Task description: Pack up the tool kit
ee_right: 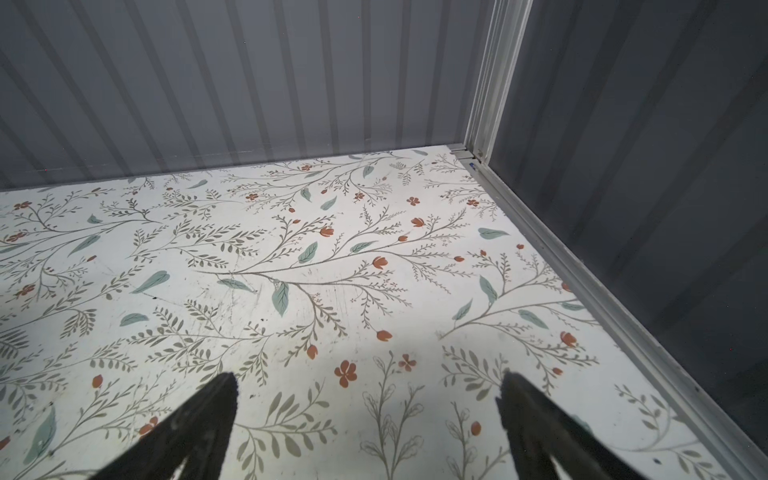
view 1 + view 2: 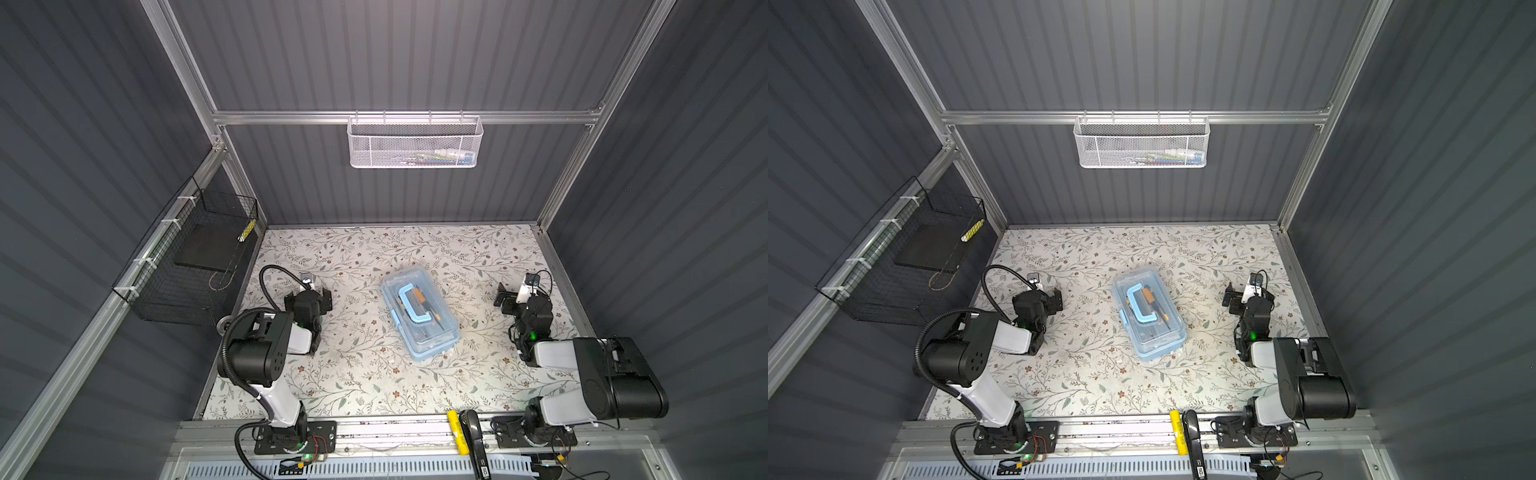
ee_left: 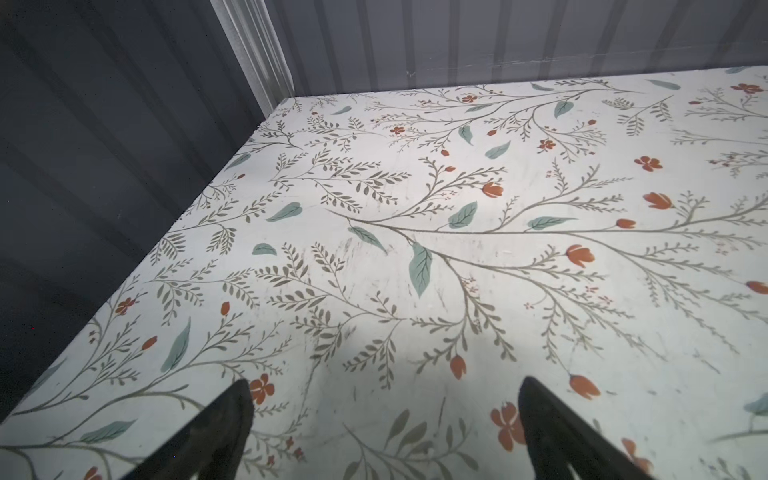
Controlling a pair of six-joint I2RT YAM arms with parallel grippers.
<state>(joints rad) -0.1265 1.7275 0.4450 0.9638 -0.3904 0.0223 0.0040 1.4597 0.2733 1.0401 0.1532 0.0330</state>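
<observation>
Lowest in both top views, two things lie on the front rail (image 2: 395, 428): one yellow bar (image 2: 456, 432) and, just beside it, one black tool (image 2: 475, 440). Farther in, two arms stand on the floral table (image 2: 374, 386). The left gripper (image 2: 322, 300) is at mid-left and the right gripper (image 2: 505, 301) at mid-right.

Each wrist view shows only bare table between that gripper's two fingers, which are spread wide with nothing pinched: left gripper (image 3: 384, 386), right gripper (image 1: 370, 380).

Only the top views show the single tool kit (image 2: 419, 318). It sits at frame centre between the grippers and well apart from both, with its clear lid (image 2: 432, 332) down, its blue handle (image 2: 411, 305) flat and tools visible through the lid.

Farthest are two baskets: one black wire basket (image 2: 187, 266) at left and one white mesh basket (image 2: 413, 143) at upper centre.
</observation>
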